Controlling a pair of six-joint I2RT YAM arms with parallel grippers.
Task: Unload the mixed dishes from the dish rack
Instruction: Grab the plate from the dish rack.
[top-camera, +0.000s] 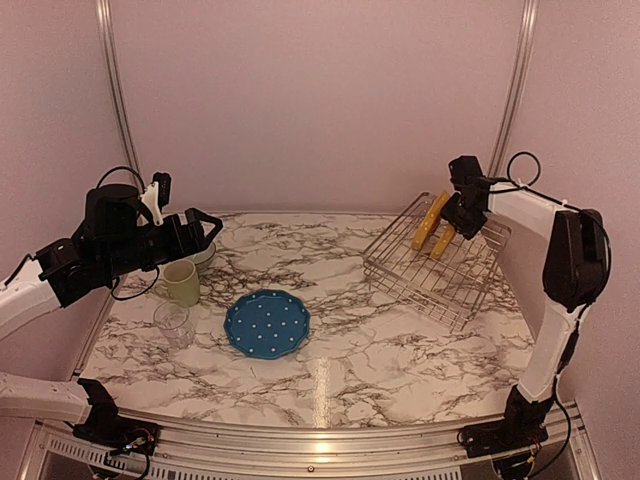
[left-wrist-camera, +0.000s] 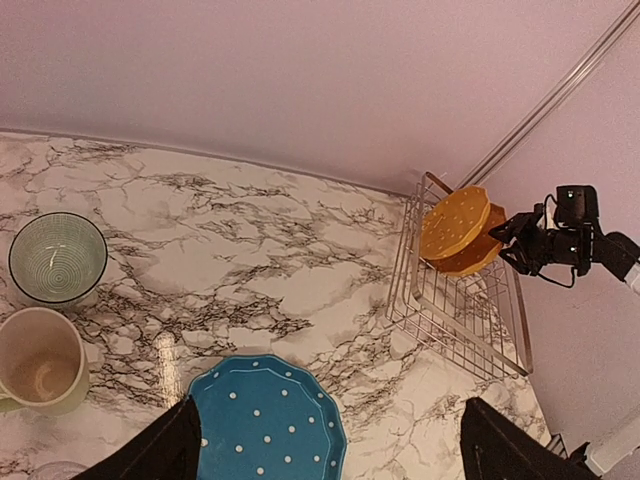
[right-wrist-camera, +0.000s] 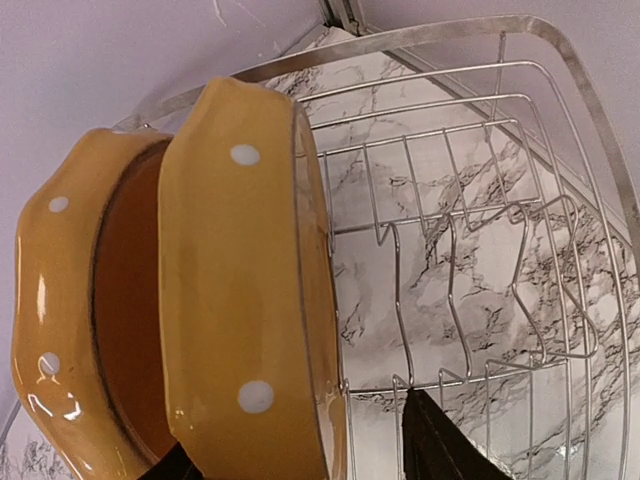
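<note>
Now, at the far-right corner two yellow plates (top-camera: 431, 220) stand edgewise in the rack (top-camera: 440, 290); right gripper (top-camera: 452, 218) straddles one, clench unclear; left gripper (top-camera: 208, 228) gapes.

glass (left-wrist-camera: 55, 470) cut by lower edge | right claw (right-wrist-camera: 300, 458) fingertips in frame

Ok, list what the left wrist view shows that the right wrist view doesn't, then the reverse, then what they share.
Left wrist only: the blue plate, the mug, the small bowl and the right gripper seen whole. Right wrist only: the upright tines up close. Both: the two yellow plates standing on edge in the dish rack, over the marble table.
</note>
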